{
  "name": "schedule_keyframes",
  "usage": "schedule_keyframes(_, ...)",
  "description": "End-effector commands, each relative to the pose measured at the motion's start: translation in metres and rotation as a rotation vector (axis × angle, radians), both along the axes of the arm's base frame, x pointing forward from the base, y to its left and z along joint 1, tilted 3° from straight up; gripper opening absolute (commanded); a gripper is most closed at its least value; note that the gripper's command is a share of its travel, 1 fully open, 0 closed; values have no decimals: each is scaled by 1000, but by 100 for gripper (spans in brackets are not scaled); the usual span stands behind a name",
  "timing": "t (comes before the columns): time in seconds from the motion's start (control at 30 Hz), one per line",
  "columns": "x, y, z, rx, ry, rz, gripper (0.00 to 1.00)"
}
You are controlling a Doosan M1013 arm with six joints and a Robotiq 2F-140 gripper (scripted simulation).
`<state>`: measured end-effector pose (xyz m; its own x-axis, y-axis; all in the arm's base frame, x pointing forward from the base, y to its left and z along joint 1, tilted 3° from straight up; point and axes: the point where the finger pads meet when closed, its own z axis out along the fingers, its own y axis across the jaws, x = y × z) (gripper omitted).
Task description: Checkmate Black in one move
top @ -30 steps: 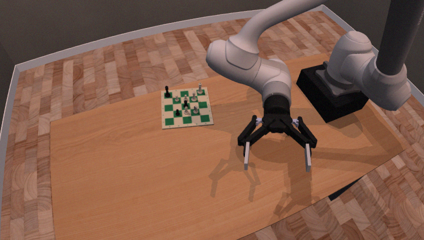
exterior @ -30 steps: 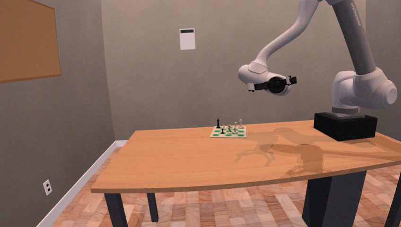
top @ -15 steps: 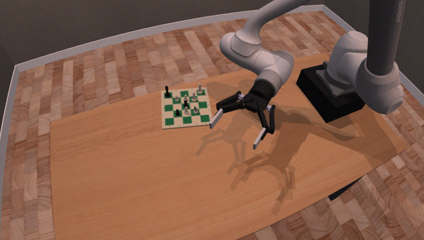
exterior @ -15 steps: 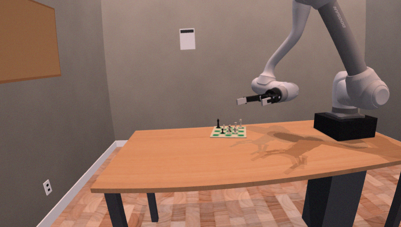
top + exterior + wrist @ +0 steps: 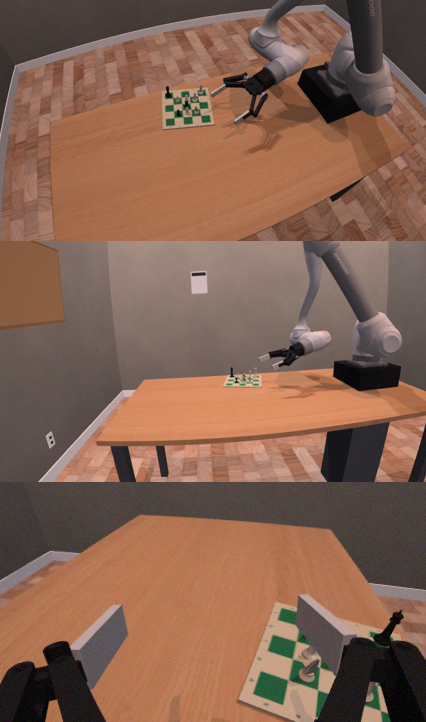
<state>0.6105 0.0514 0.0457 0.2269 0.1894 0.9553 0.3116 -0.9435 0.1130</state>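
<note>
A small green and cream chessboard (image 5: 189, 109) lies on the wooden table. It also shows in the exterior view (image 5: 242, 380) and at the right of the wrist view (image 5: 325, 667). A tall black piece (image 5: 168, 92) stands at the board's far left corner and a tall white piece (image 5: 201, 88) at the far right corner. Other black pieces (image 5: 178, 113) and white pieces (image 5: 196, 110) stand in the middle squares. My gripper (image 5: 229, 104) is open and empty, hovering above the table just right of the board, fingers pointing toward it (image 5: 270, 361).
The arm's black base block (image 5: 325, 89) sits on the table to the right of the gripper. The table's far edge runs close behind the board.
</note>
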Motion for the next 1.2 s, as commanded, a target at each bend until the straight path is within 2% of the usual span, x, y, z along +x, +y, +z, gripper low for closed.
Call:
schedule_keyframes(0.0, -26, -53, -27, -71, 45, -97, 100)
schedule_keyframes(0.07, -26, -53, -27, -71, 45, -97, 100)
schedule_keyframes(0.1, -44, -79, -41, -111, 82, -150, 100)
schedule_keyframes(0.13, -44, -79, -41, -111, 82, -150, 100)
schedule_keyframes(0.17, -61, -99, -52, -142, 114, -191, 100)
schedule_keyframes(0.33, -89, -128, -68, -190, 168, -251, 100)
schedule_keyframes(1.17, -92, -130, -69, -194, 173, -256, 100)
